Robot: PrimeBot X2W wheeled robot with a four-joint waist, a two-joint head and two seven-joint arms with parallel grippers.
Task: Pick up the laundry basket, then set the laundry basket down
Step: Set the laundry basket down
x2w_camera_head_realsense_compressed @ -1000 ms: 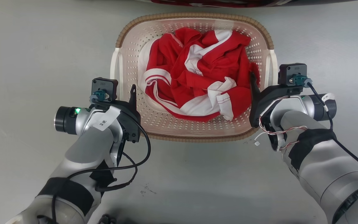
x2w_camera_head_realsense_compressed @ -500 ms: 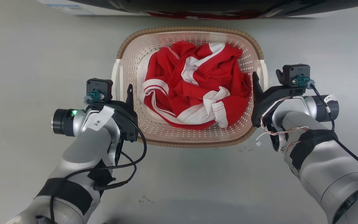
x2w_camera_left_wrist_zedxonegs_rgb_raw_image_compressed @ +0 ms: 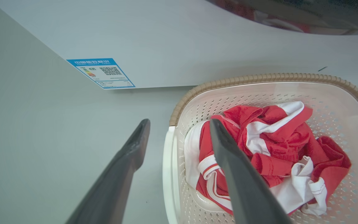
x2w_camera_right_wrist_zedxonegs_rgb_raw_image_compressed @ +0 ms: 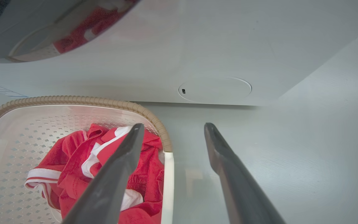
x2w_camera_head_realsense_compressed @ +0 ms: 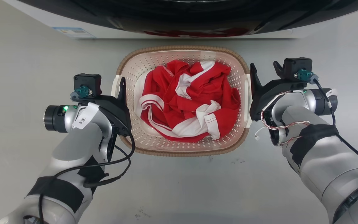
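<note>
Basket [x2w_camera_head_realsense_compressed: 182, 151]: stiff perforated plastic, light by my judgement; the soft clothes [x2w_camera_head_realsense_compressed: 185, 102] inside may shift
Hold: take it by both white side handles at once, so that you keep it level
Left gripper [x2w_camera_left_wrist_zedxonegs_rgb_raw_image_compressed: 179, 123]: fingers apart, straddling the left handle [x2w_camera_left_wrist_zedxonegs_rgb_raw_image_compressed: 167, 174], one outside the wall, one over the clothes
Right gripper [x2w_camera_right_wrist_zedxonegs_rgb_raw_image_compressed: 172, 126]: fingers apart, straddling the right handle [x2w_camera_right_wrist_zedxonegs_rgb_raw_image_compressed: 167, 186] likewise, not clamped
Position: basket lies between your two grippers, apparently on the floor [x2w_camera_head_realsense_compressed: 179, 186], washer [x2w_camera_left_wrist_zedxonegs_rgb_raw_image_compressed: 197, 40] just beyond the fingertips

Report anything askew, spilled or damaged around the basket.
Nothing stands out. The laundry basket stands upright with its rim intact, the red-and-white garment all inside. The left gripper and right gripper straddle its side handles, open. Only faint dark scuffs mark the floor.
</note>
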